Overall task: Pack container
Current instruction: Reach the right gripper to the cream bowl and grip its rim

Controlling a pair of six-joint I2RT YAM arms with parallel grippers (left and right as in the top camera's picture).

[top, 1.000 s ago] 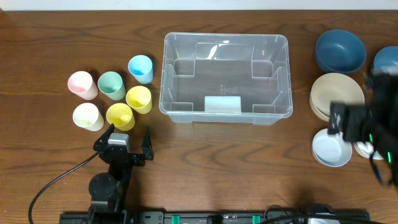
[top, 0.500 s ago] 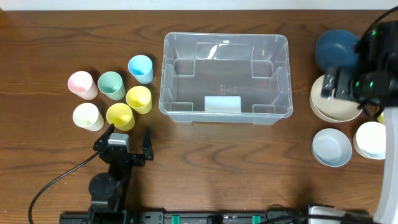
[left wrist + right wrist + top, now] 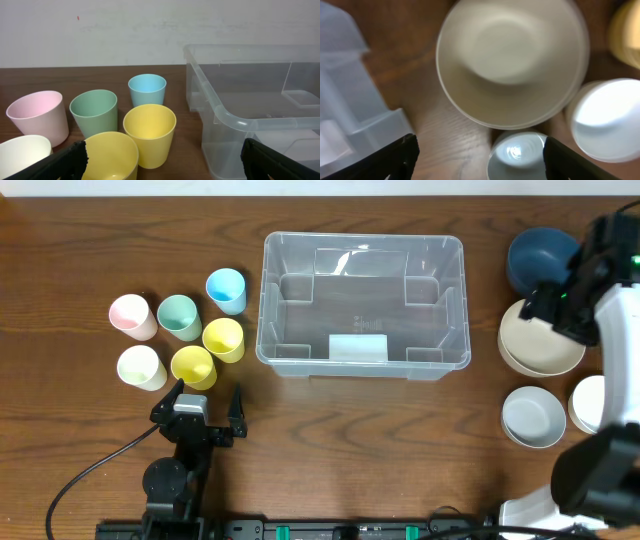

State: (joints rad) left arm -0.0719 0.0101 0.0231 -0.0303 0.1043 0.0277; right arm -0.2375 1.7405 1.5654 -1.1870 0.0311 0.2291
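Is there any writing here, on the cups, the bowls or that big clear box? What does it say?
No text can be read in any view.
White label on the container: looks blank from overhead; any print is too small to read.
Cups and bowls: plain, with no words, numbers or logos showing.

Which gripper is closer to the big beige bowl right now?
Right. The right gripper hovers over the beige bowl; the left gripper sits across the table by the yellow cups, beyond the container.
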